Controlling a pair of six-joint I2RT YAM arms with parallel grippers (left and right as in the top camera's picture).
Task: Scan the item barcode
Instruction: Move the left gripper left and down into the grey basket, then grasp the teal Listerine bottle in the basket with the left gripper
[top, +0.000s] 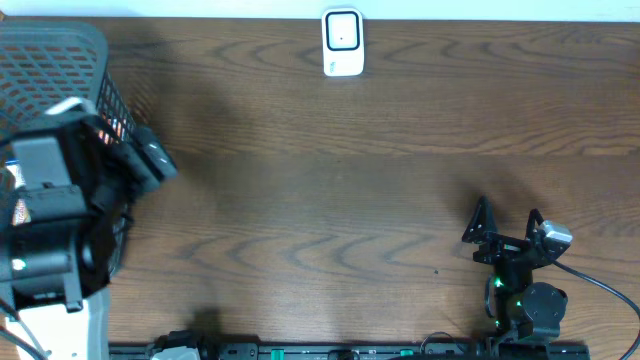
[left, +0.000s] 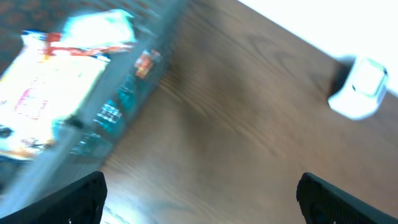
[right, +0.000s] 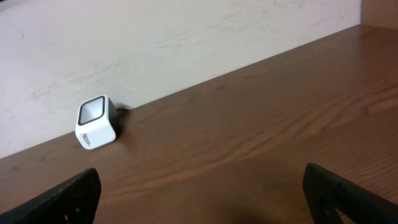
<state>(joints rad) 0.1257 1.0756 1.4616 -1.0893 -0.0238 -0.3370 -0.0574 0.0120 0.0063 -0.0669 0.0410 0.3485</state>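
White red-printed packet (left: 50, 93) in grey mesh basket (top: 50, 50) at nine o'clock looks light, crinkly; I'd pinch its edge. My left end effector (left: 200, 196) and right end effector (right: 200, 193) gape wide, empty.

Soft even light. Heavy motion blur in left wrist view; pale glare on worktop (left: 134, 200) at seven o'clock.

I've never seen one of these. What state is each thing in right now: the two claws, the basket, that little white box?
left gripper, open, empty, by the basket's wall.
right gripper, open, empty, pointing toward the scanner.
scanner, standing at the far edge of the table, nothing in front of it.
basket, holding packaged goods.
package, lying in the basket, not held; print too blurred to read.
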